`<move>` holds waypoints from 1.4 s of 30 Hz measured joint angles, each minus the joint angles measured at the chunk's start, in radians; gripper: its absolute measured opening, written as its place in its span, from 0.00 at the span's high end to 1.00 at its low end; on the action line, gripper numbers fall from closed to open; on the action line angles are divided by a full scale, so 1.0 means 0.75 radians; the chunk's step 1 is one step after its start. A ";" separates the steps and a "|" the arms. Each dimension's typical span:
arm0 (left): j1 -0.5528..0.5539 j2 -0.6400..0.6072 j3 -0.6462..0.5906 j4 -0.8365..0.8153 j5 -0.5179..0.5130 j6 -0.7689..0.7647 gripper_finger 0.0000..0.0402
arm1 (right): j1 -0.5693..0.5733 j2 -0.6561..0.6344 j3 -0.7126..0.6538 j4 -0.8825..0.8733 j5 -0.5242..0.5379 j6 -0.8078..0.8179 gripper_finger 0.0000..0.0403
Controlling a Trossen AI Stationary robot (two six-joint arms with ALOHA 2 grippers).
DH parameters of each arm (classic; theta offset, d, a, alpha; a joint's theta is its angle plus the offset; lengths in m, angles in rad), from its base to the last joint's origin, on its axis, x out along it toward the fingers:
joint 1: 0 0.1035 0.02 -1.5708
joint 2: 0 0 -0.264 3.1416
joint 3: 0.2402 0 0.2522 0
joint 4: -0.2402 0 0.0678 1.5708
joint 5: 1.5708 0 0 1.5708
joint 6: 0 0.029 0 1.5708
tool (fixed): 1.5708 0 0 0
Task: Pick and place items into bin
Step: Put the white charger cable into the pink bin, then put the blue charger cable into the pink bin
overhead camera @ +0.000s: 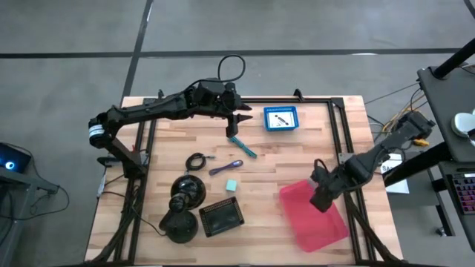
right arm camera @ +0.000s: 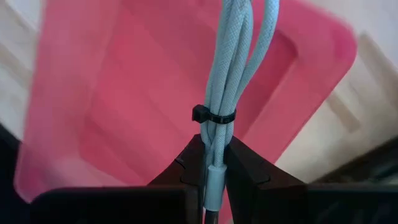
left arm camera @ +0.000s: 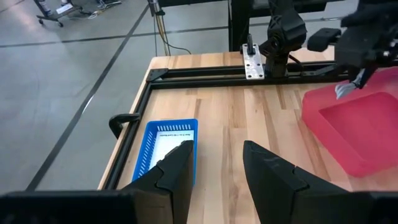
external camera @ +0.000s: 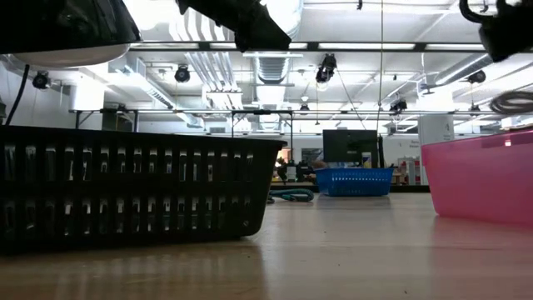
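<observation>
Pale blue cable bundle [right arm camera: 227,74] is pinched tight in the right hand [right arm camera: 213,163], over the pink bin [right arm camera: 124,99]. It should be let go gently. Left hand [left arm camera: 214,168], half open, is empty.

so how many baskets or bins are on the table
3: small blue basket at the far edge, black slotted basket near the front, pink plastic bin under the right hand.

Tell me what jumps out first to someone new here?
The pink bin at the table's right front, with the right hand above it, shut on a bundled pale blue cable. Next, the left hand, open near the small blue basket at the far edge.
</observation>
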 joint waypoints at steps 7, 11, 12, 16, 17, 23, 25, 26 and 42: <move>0.000 0.001 0.000 0.000 0.000 0.000 0.69 | 0.018 0.101 0.000 0.051 -0.046 0.025 0.93; 0.000 0.001 0.000 0.000 0.000 0.001 0.69 | 0.018 0.140 -0.001 0.052 -0.054 0.014 0.93; 0.000 0.001 0.000 0.000 0.000 0.001 0.69 | 0.018 0.146 -0.001 0.052 -0.054 0.012 0.93; 0.000 0.001 0.000 -0.001 0.000 0.001 0.69 | 0.018 0.166 -0.004 0.052 -0.053 -0.016 0.92; 0.000 0.001 0.000 0.000 0.000 0.001 0.69 | 0.018 0.170 -0.004 0.052 -0.053 -0.024 0.92; 0.000 0.001 0.000 0.000 0.000 0.001 0.69 | 0.017 0.180 -0.005 0.052 -0.052 -0.028 0.83; 0.000 0.001 0.000 0.000 0.000 0.001 0.69 | 0.017 0.179 -0.005 0.052 -0.052 -0.029 0.80; 0.000 0.001 0.000 -0.001 0.000 0.001 0.69 | 0.017 0.179 -0.005 0.052 -0.051 -0.029 0.78; 0.000 0.001 0.000 0.013 -0.049 -0.002 0.69 | 0.016 0.102 0.057 0.204 0.780 -0.641 0.75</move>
